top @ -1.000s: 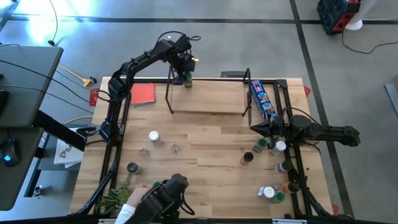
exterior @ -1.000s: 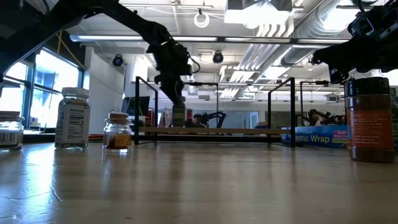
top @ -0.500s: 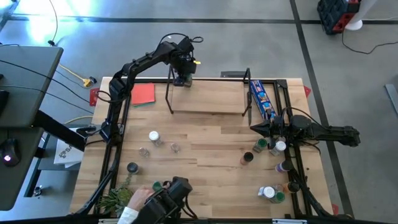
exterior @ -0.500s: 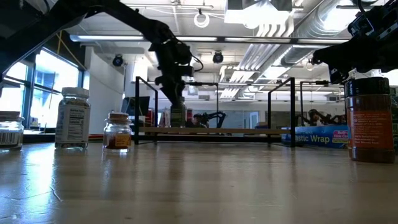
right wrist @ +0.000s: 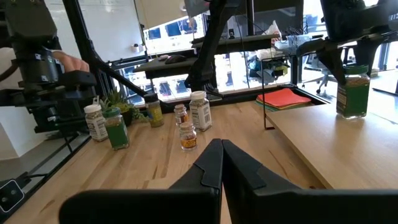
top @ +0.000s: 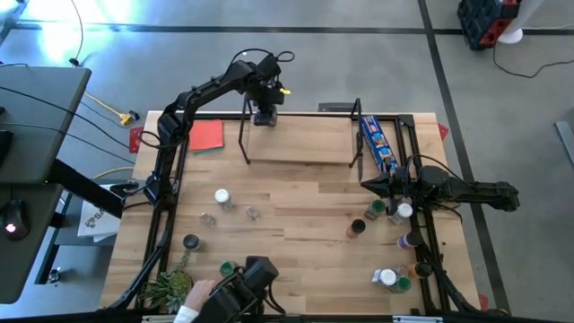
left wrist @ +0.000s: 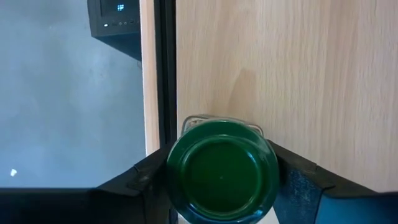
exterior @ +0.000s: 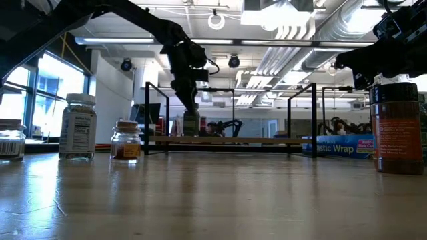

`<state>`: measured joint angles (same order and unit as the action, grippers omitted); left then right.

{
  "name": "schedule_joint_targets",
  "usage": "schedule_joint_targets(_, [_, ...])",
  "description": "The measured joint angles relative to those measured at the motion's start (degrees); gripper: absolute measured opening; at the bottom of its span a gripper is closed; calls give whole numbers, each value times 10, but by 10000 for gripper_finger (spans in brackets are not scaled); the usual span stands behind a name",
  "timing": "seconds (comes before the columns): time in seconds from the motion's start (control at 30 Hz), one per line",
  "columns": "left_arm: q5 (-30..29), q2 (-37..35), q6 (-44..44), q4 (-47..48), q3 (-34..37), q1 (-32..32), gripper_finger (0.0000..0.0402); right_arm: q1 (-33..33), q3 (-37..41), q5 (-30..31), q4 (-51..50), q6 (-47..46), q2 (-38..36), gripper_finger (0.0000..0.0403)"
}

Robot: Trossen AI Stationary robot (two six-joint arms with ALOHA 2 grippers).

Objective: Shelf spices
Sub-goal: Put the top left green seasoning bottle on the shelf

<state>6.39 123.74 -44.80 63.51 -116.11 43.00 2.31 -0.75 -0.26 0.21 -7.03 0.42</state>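
The left claw (left wrist: 222, 186) straddles a green-lidded spice jar (left wrist: 222, 169) standing at the shelf (top: 296, 144) board's back-left corner, fingers beside it; grip uncertain. Best lift straight up, clearing the lid.

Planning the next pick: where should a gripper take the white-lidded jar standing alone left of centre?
Grip the white-lidded jar around its square body just under the lid, coming straight down from above. It stands upright, with open table around it and the nearest small jars apart.
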Motion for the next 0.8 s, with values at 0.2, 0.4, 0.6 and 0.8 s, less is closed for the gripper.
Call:
schedule_joint_targets(0.2, [0,0,16,-1,0,0,206,0,0,0,0,0,0,0])
schedule_joint_targets(0.4, [4,0,28,-3,0,2,217,0,0,0,0,0,0,0])
schedule_joint_targets(0.6, [6,0,46,-3,1,9,236,0,0,0,0,0,0,0])
schedule_joint_targets(0.8, [7,0,56,-3,1,16,243,0,0,0,0,0,0,0])
